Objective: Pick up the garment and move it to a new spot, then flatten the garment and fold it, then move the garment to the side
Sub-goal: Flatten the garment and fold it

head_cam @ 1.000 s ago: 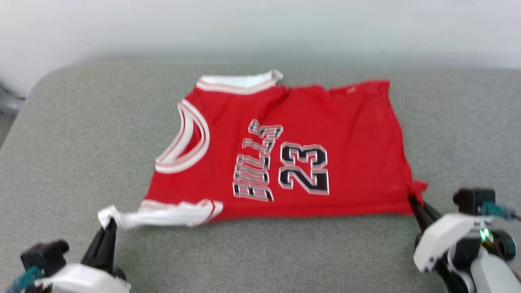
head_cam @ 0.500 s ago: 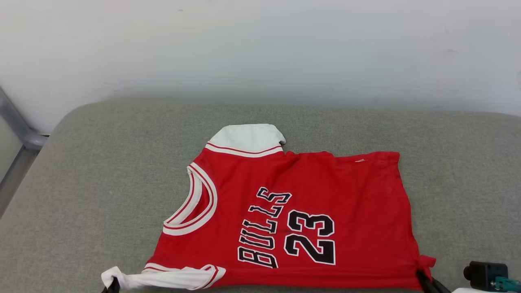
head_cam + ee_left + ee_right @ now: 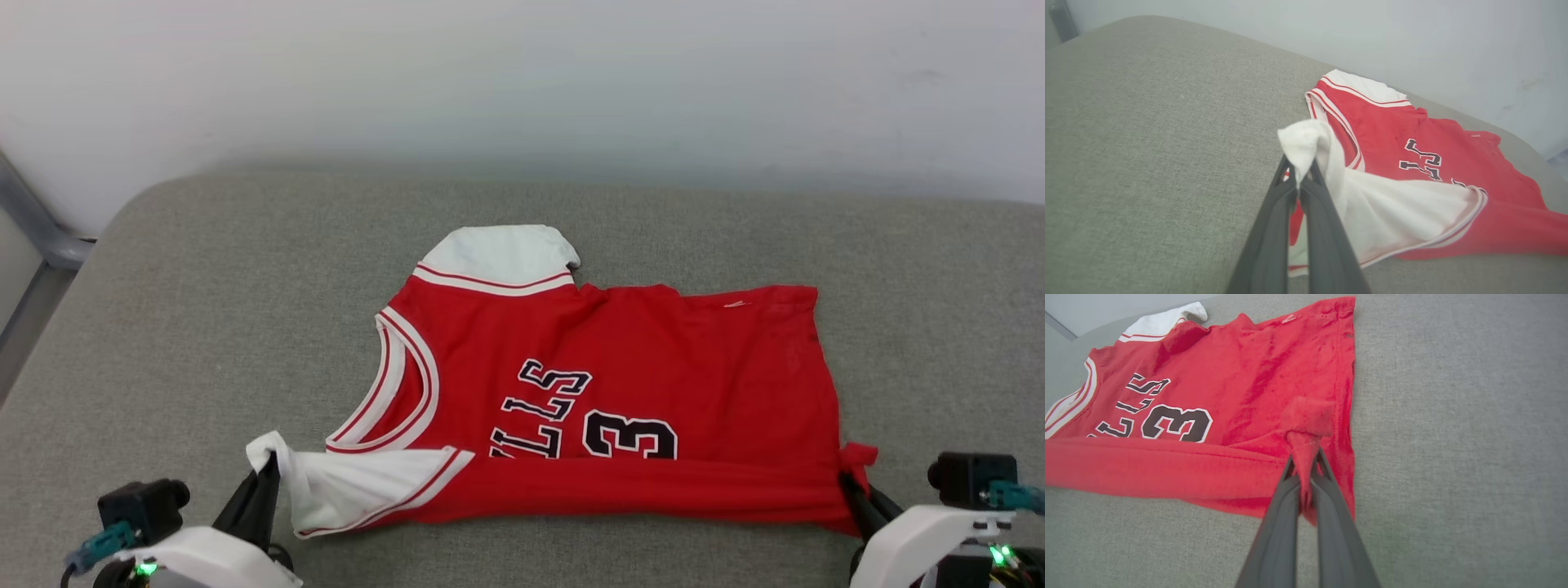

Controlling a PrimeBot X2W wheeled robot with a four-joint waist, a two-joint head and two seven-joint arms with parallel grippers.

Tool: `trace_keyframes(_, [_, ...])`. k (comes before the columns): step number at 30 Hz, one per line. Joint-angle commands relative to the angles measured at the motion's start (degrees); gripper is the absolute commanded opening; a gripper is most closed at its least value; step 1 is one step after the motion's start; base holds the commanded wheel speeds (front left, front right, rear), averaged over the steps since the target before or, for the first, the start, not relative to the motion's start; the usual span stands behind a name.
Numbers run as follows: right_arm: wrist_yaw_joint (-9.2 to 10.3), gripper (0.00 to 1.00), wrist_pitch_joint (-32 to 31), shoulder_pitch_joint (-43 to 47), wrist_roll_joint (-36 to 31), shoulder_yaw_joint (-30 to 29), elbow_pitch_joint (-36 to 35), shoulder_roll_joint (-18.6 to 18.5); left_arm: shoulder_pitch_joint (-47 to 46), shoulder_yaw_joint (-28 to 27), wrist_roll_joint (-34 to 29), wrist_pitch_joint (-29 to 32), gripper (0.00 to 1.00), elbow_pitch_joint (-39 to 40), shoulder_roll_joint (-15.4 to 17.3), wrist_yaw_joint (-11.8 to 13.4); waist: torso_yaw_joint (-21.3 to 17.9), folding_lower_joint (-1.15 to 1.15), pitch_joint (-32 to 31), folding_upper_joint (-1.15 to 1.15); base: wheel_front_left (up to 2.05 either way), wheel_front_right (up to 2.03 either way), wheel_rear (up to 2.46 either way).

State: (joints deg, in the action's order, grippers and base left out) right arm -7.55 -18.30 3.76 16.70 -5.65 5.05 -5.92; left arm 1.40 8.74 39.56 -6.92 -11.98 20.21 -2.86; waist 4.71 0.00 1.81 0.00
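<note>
Head view: the garment (image 3: 653, 343) lies across the grey cushion (image 3: 204, 310), neck towards my left arm and hem towards my right. Half a second ago the whole chest lettering (image 3: 547, 392) was readable and the near edge lay flat. Now that edge is raised and rolled over the bottom of the print, hiding part of it. The camera has shifted too, so I go by the covered print, not by where the shirt sits in the picture. I judge that flattening is over and the lengthwise fold has begun, near half going over the far half. The left gripper (image 3: 265, 474) sits at the near left corner and the right gripper (image 3: 849, 490) at the near right corner.

Left wrist view: the left gripper (image 3: 1300, 173) has its fingers pressed together on a bunched tip of the white sleeve (image 3: 1306, 141), which is lifted off the cushion, with the sleeve draping back over the red body (image 3: 1392, 130).

Right wrist view: the right gripper (image 3: 1304, 465) is pinched tight on the hem corner (image 3: 1306, 416), a red tuft standing up between the fingers, and the near edge runs away from it as a taut red band (image 3: 1147, 465) across the number
</note>
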Motion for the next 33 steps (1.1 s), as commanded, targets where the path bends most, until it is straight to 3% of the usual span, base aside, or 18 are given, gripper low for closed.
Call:
trace_keyframes(1, [0.12, 0.0, -0.37, -1.19, -0.3, -0.16, 0.02, -0.08, -1.45, -0.03, -0.21, -0.01, 0.0, -0.55, 0.43, -0.16, -0.25, 0.0, 1.57, 0.0, 0.0, 0.0, 0.0])
trace_keyframes(12, [0.11, 0.0, -3.54, -8.84, -4.28, 1.29, 6.19, 1.21, -14.6, 5.75, -0.37, 0.14, 0.0, -12.52, -0.27, -4.08, -1.08, 0.0, 8.8, 0.0, 0.0, 0.0, 0.0])
trace_keyframes(20, [0.12, 0.0, -3.61, -9.03, -5.85, 0.75, 8.77, 1.87, -18.28, 10.3, 1.7, 0.38, 0.0, -20.01, -0.34, -4.59, -1.63, 0.0, 9.67, 0.0, 0.0, 0.0, 0.0])
trace_keyframes(21, [0.12, 0.13, -3.32, -9.12, -5.8, 0.71, 9.08, 1.94, -18.51, 10.8, 2.35, 0.18, 0.07, -20.45, -0.47, -4.62, -1.64, 0.0, 9.59, 0.0, 0.0, 0.0, 0.0])
trace_keyframes(23, [0.12, 0.47, -2.71, -9.29, -5.5, 1.03, 9.42, 2.1, -18.84, 11.82, 3.17, -0.27, 0.63, -21.22, -0.34, -4.64, -1.54, 0.0, 9.18, 0.0, 0.0, 0.0, 0.0])
trace_keyframes(24, [0.11, 1.0, -2.28, -9.22, -5.12, 1.18, 9.38, 2.2, -19.04, 12.18, 3.54, -0.58, 0.97, -21.58, -0.12, -4.64, -1.46, 0.0, 8.96, 0.0, 0.0, 0.0, 0.0])
trace_keyframes(33, [0.09, 1.0, 15.04, -7.92, -6.03, 0.81, 4.48, 2.55, -19.94, 11.14, 4.55, -4.37, 1.0, -24.38, 1.75, -4.4, -0.94, 0.0, 5.49, 0.0, 0.0, 0.0, 0.0])
